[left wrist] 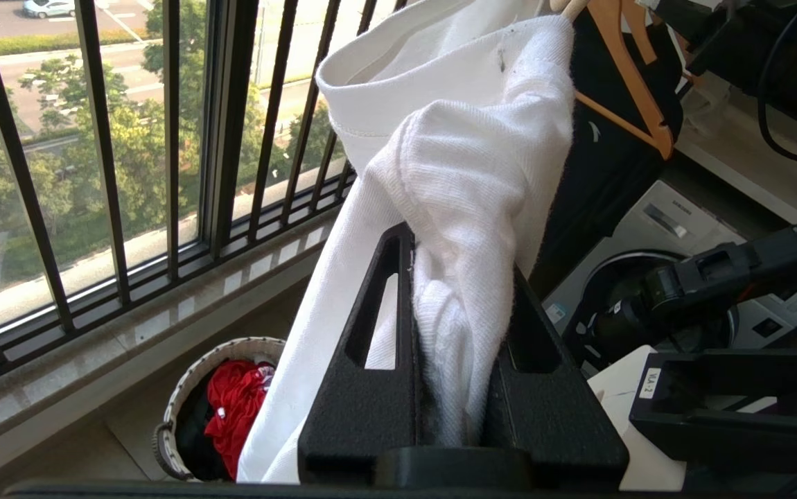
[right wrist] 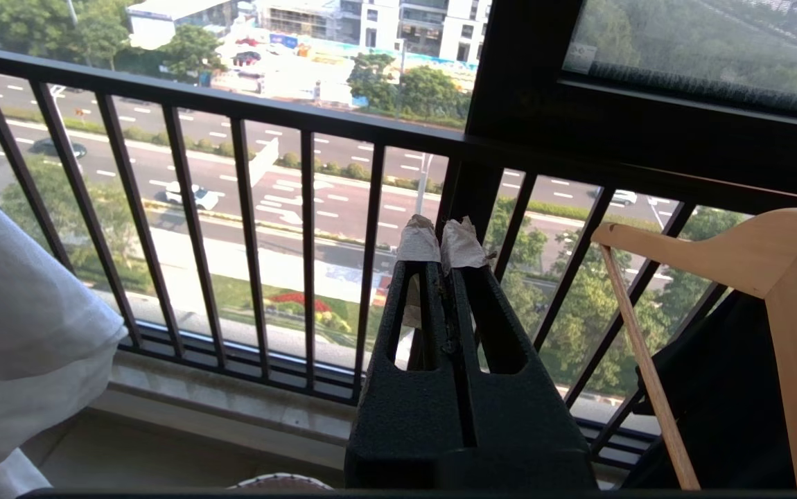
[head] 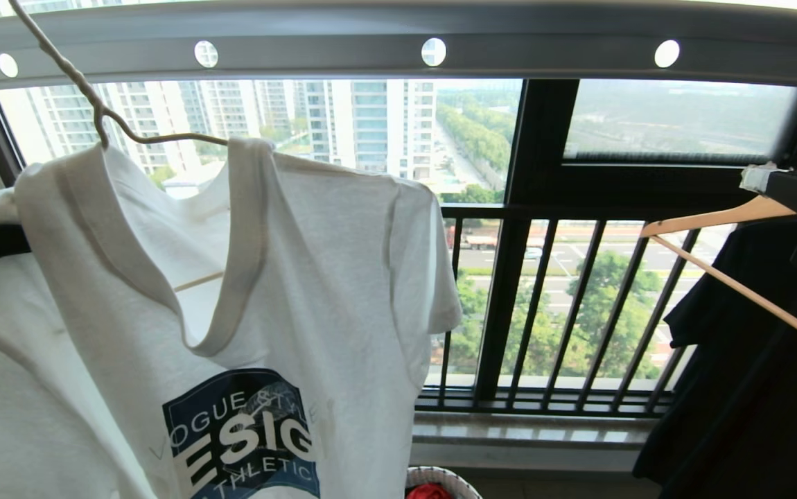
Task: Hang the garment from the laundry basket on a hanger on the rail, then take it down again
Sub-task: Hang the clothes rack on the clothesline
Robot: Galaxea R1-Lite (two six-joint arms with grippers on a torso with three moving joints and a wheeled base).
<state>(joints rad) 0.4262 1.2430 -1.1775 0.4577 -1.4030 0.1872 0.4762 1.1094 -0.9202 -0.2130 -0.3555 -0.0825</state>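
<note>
The white garment [head: 301, 277], with its blue chest print, hangs over the thin wire hanger [head: 86, 97] under the grey holed rail [head: 398, 48]. The top of the hanger's hook is out of view. My left gripper [left wrist: 464, 256] is shut on a bunched fold of the garment [left wrist: 468, 173], at the shirt's left side in the head view. My right gripper [right wrist: 440, 242] is shut with nothing in it, its taped tips pointing at the window railing to the garment's right. Below by the sill stands the laundry basket [left wrist: 184, 388].
A red cloth [left wrist: 235, 409] lies in the basket. To the right a black shirt [head: 752, 388] hangs on a wooden hanger [head: 717, 218]. The barred window railing [head: 551, 312] is straight ahead. A washing machine [left wrist: 682, 229] stands low on the right.
</note>
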